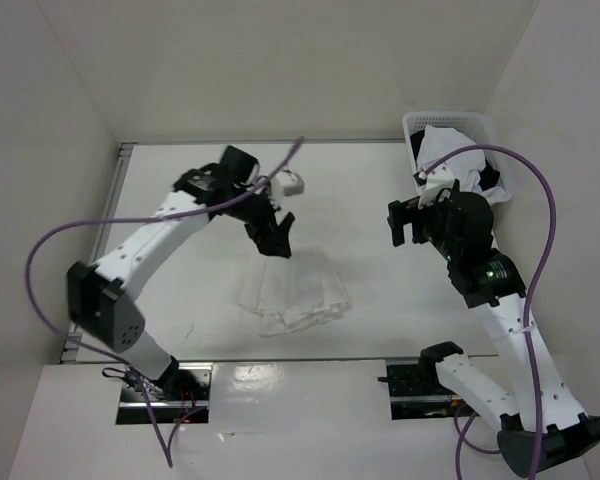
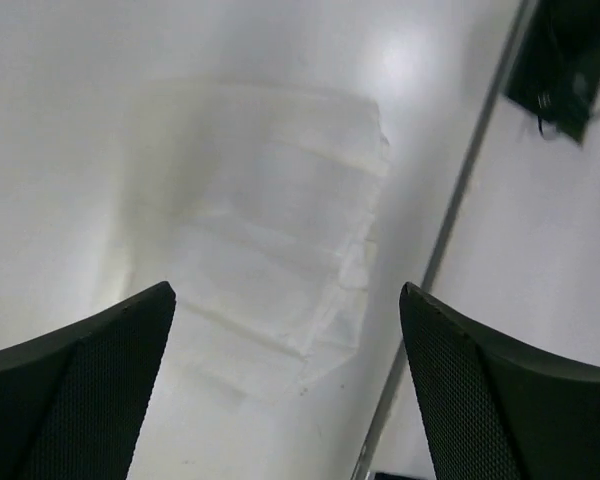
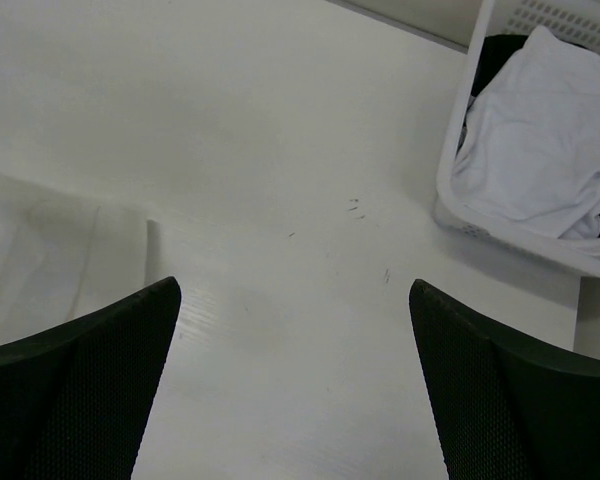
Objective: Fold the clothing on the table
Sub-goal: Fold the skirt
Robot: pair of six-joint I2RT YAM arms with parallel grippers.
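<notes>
While the pleated skirt [image 1: 290, 290] lies loosely folded on the table [image 1: 360, 180], the left gripper [image 1: 273, 235] over its far edge and the right gripper [image 1: 408, 225] near the basket [image 1: 450, 125] both gape empty, so a careless pinch might snag one layer and spoil the fold.

skirt [image 1: 288, 290]: thin white, almost see-through, lined with straight pleats
table [image 1: 360, 200]: matte white, a few tiny dark specks
edge strip [image 2: 446, 225]: grey
left gripper [image 2: 285, 400]: black, fine mesh texture on the fingers
right gripper [image 3: 295, 400]: black, same mesh texture
left arm [image 1: 150, 240]: white shells, black joints
right arm [image 1: 510, 320]: white shells, black joints
cables [image 1: 40, 250]: purple
basket [image 3: 455, 190]: white, grid of small holes
cloth [image 3: 540, 130]: plain white, no pleats
garment [image 3: 495, 55] under the cloth: black
walls [image 1: 280, 60]: plain off-white
</notes>
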